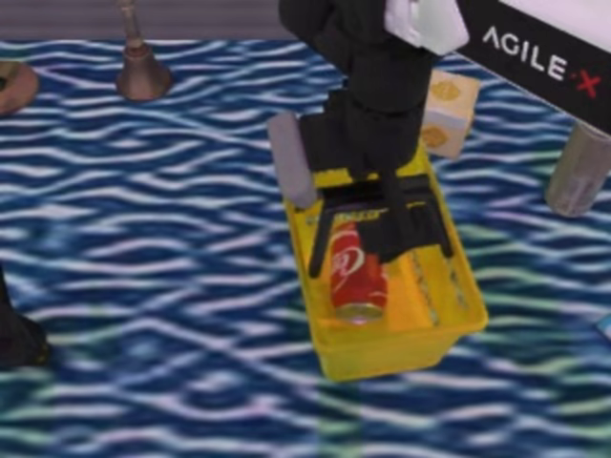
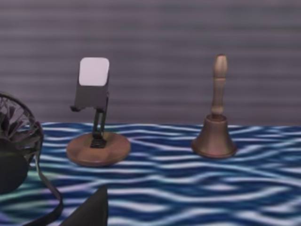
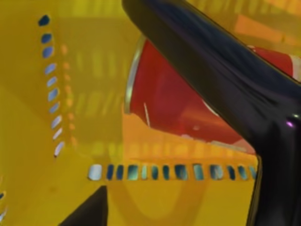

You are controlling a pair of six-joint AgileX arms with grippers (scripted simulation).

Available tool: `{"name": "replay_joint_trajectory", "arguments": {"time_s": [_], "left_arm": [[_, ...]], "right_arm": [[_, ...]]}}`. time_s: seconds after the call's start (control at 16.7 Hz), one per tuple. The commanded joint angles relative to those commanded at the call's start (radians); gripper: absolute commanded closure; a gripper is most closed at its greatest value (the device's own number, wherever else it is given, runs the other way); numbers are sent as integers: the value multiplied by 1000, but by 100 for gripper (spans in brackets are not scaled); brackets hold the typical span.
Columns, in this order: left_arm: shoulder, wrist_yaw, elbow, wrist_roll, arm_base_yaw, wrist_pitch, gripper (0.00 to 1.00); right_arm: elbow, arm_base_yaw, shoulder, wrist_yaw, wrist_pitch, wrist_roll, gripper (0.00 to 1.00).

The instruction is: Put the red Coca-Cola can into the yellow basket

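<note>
Right gripper [image 1: 377,250] reaches into the bright yellow plastic basket [image 1: 401,348], fingers loose beside the small red Coca-Cola can [image 1: 356,277] lying inside.

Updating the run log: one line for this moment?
right gripper: in yellow basket | red Coca-Cola can: lying inside | left arm: parked, table's left edge
</note>
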Motion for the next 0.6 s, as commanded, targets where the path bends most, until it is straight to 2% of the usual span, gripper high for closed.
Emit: {"name": "replay_joint_trajectory", "arguments": {"time_s": [0.3,0.6], "left_arm": [[0,0,0,0,0,0,0],[0,0,0,0,0,0,0]], "right_arm": [[-30,1,-4,0,25,1,0],[-30,1,-4,0,25,1,38]]}}
